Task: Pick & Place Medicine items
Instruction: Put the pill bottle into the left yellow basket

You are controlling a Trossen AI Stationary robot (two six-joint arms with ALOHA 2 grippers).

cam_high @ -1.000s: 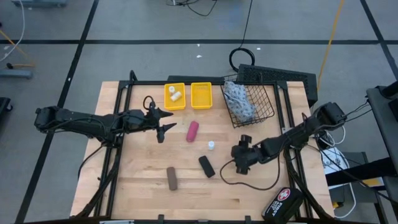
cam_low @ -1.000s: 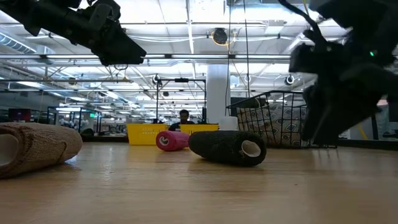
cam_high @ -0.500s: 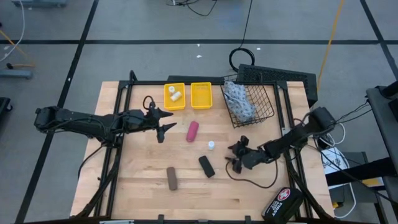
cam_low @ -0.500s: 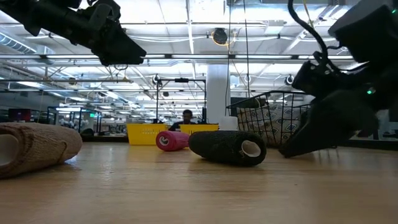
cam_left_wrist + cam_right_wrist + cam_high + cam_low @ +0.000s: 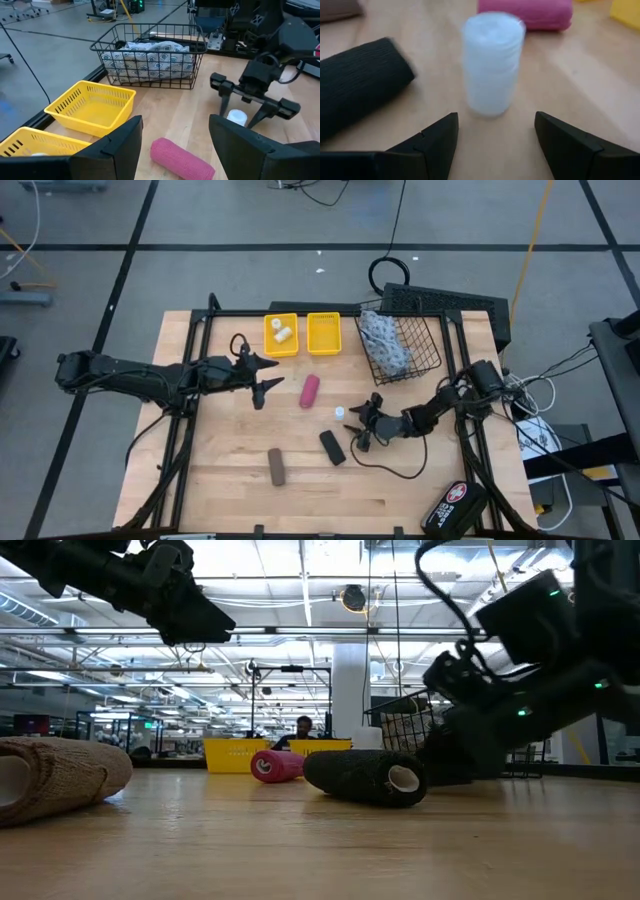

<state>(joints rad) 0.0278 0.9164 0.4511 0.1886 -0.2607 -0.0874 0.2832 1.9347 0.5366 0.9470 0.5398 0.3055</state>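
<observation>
The small white bottle is stood upright on the desk, its long axis vertical, near the middle and just right of the pink roll, with the black roll just nearer. It is faced squarely by the right hand, which is held low and wide open, empty, just to the bottle's right (the bottle is framed between the two fingers in the right wrist view). The left hand, also open and empty, is kept farther off, beyond the pink roll to the left.
</observation>
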